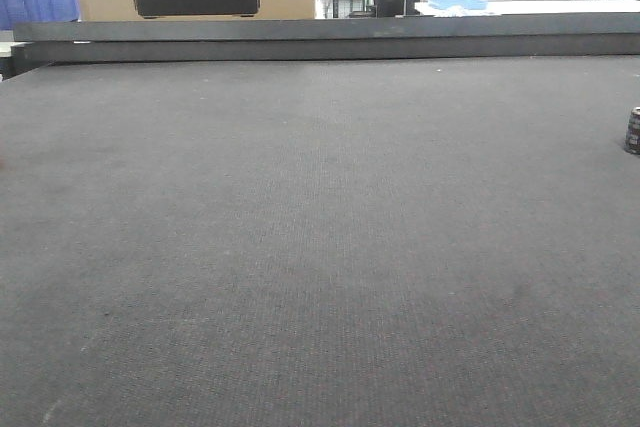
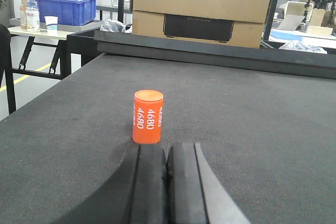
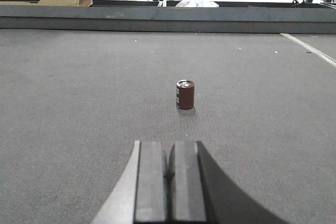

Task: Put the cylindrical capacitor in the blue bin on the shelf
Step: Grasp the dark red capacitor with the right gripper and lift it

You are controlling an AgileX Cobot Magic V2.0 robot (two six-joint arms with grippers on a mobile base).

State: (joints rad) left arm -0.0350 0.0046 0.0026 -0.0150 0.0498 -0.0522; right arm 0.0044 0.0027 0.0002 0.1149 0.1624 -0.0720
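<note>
The cylindrical capacitor (image 3: 185, 94), a small dark cylinder with a pale top, stands upright on the grey mat. In the right wrist view it is straight ahead of my right gripper (image 3: 169, 145), a short gap away. That gripper is shut with nothing in it. In the front view the capacitor (image 1: 633, 130) shows only at the far right edge, cut off by the frame. My left gripper (image 2: 167, 148) is also shut and empty, just behind an orange cylinder (image 2: 147, 116) printed 4680. The shelf is out of view.
A dark raised rail (image 1: 320, 39) bounds the far side of the mat (image 1: 300, 247). Behind it sits a cardboard box (image 2: 202, 8). A blue crate (image 2: 60, 8) rests on a side table (image 2: 37, 32) at far left, with bottles and a cup beside it.
</note>
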